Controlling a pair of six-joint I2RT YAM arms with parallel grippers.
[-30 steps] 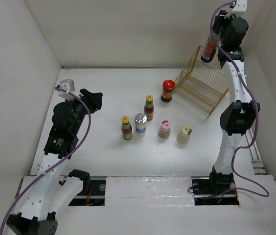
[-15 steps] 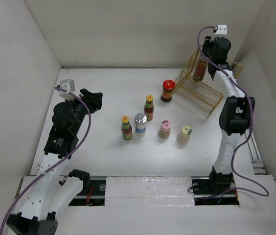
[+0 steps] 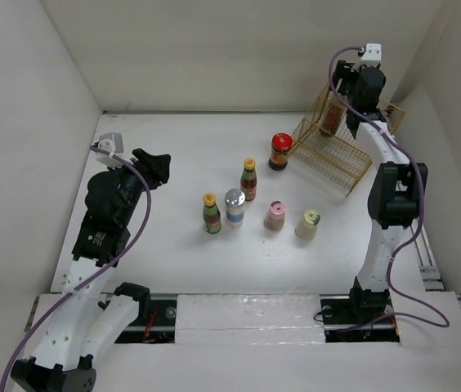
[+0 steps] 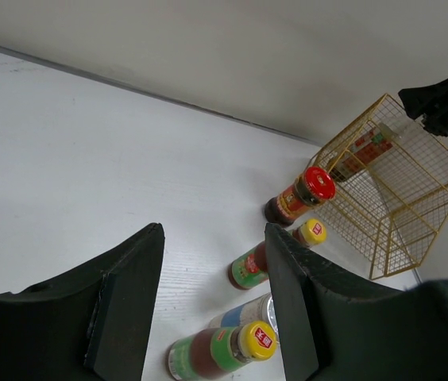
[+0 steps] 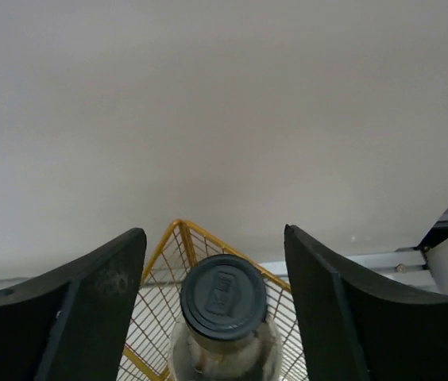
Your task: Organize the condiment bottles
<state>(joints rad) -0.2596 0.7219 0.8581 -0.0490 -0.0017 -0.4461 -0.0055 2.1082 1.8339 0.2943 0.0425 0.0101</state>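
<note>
Right claw (image 5: 214, 234): jaws spread, with a gap on each side of the black-capped bottle (image 5: 224, 298), which sits inside the yellow wire basket (image 3: 341, 155). Left claw (image 4: 214, 230): jaws spread, well apart from the bottles. Red-capped jar (image 3: 279, 151): on the table (image 3: 173, 147), just beside the basket.

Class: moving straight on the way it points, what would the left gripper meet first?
Probably the bare table; the left gripper seems to aim past the red-capped jar, though depth is unclear.

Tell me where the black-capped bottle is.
The black-capped bottle is far right in the top view, at the yellow wire basket beyond the red-capped jar; the wrist view shows it between the fingers of the right gripper.
</note>
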